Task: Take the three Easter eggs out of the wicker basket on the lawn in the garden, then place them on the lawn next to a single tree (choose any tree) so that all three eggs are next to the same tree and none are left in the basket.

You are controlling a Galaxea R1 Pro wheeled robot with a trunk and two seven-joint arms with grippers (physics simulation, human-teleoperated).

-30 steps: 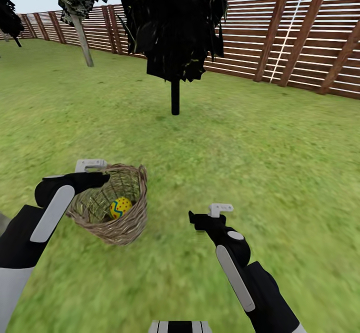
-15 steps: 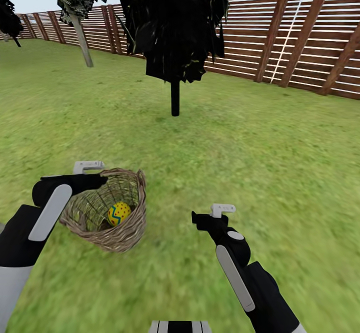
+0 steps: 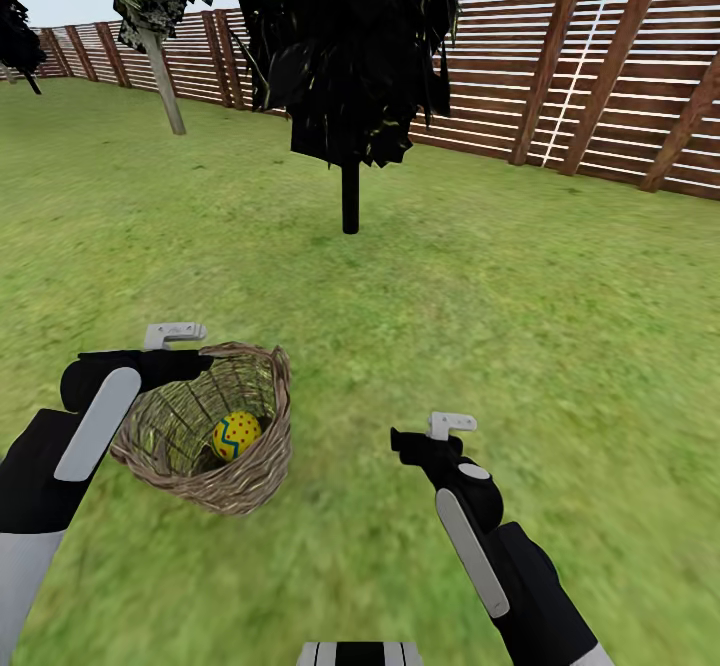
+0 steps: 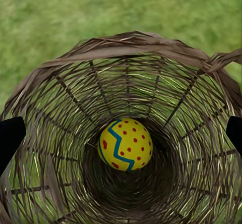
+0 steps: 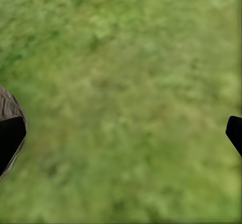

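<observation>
The wicker basket (image 3: 245, 471) lies tipped on the lawn (image 3: 480, 306) at the near left, its mouth facing my left arm. One yellow Easter egg (image 3: 236, 435) with a blue zigzag and red dots rests deep inside it; the left wrist view looks straight down onto this egg (image 4: 125, 144). My left gripper (image 3: 203, 359) is at the basket's rim, open, its fingertips (image 4: 10, 137) spread wide across the mouth. My right gripper (image 3: 402, 439) hovers open over bare grass right of the basket, holding nothing. A pale-trunked tree (image 3: 165, 81) stands far back left.
A black-trunked tree (image 3: 350, 196) with near-black foliage stands straight ahead in mid-distance. A brown slatted fence (image 3: 600, 76) closes the garden at the back and right. Open grass stretches between the basket and both trees. The basket's edge (image 5: 10, 108) shows beside my right fingertip (image 5: 9, 138).
The basket and my left arm have shifted slightly left together, the basket tipping a little more. My right gripper has drifted slightly right and down.
</observation>
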